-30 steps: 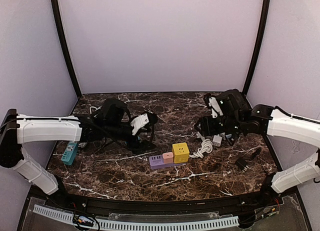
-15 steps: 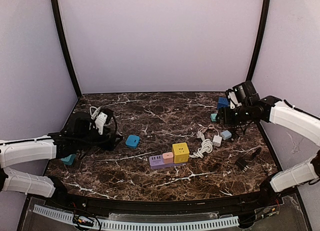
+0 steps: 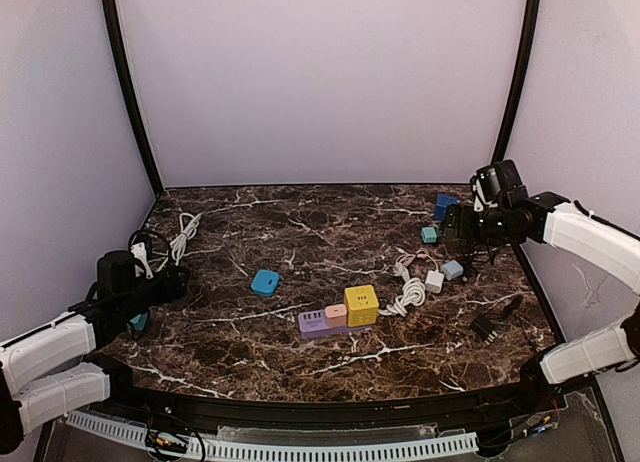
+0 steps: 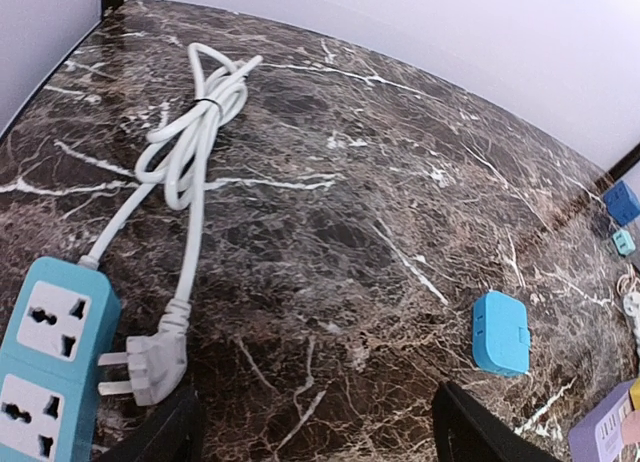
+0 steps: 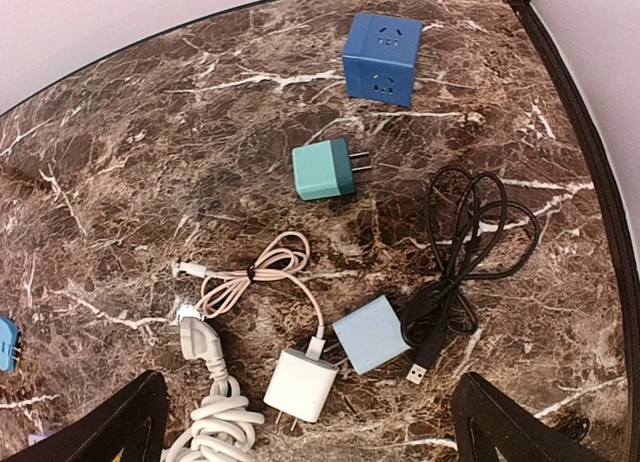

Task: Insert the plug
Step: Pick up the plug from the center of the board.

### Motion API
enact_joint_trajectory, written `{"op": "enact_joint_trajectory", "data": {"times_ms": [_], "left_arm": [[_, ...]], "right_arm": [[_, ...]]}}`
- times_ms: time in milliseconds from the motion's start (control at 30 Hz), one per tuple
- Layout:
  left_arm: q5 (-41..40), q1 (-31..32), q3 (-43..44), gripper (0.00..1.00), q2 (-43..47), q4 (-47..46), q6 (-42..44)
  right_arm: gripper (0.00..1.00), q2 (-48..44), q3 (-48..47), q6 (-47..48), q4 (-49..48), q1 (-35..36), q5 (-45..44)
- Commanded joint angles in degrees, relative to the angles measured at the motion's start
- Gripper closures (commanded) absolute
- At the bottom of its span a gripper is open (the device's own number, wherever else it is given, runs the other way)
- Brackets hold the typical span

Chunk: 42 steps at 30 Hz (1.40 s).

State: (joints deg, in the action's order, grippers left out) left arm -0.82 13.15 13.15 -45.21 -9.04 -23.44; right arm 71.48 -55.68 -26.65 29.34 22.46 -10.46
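Lying near left fingers (image 4: 168,434), white plug (image 4: 150,360), ungripped

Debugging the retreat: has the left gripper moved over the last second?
Yes. The left gripper pulled back leftward, well away from the yellow cube socket at centre.

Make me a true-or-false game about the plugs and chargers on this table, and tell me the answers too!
1. The white plug is pushed into the teal power strip. False: it lies loose on the table beside the strip, prongs bare.
2. The yellow cube sits beside a purple strip. True.
3. The right gripper is holding the teal charger. False: it is open and empty; the charger lies on the table.
4. The black cable lies beside the light blue charger. True.
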Motion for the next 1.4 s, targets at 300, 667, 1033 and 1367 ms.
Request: {"op": "enact_joint_trajectory", "data": {"times_ms": [300, 667, 1033, 1367], "left_arm": [[-0.2, -3.7, -4.3, 0.24, 5.0, -3.6, -5.5], [0.7, -3.7, -5.0, 0.26, 3.6, -5.7, -6.6], [2.3, -3.7, -5.1, 0.26, 2.5, -6.1, -6.9], [2.4, -3.7, -5.1, 0.26, 2.8, -6.1, -6.7]], "right_arm": [[0.15, 8.7, 0.2, -11.4, 1.8, -3.5, 16.0], [0.24, 9.3, 0.4, -12.6, 6.0, -3.0, 6.9], [0.14, 13.2, -10.8, -2.3, 24.5, -2.9, -3.4], [0.11, 14.5, -12.9, 0.1, 25.5, -2.8, 1.4]]}}
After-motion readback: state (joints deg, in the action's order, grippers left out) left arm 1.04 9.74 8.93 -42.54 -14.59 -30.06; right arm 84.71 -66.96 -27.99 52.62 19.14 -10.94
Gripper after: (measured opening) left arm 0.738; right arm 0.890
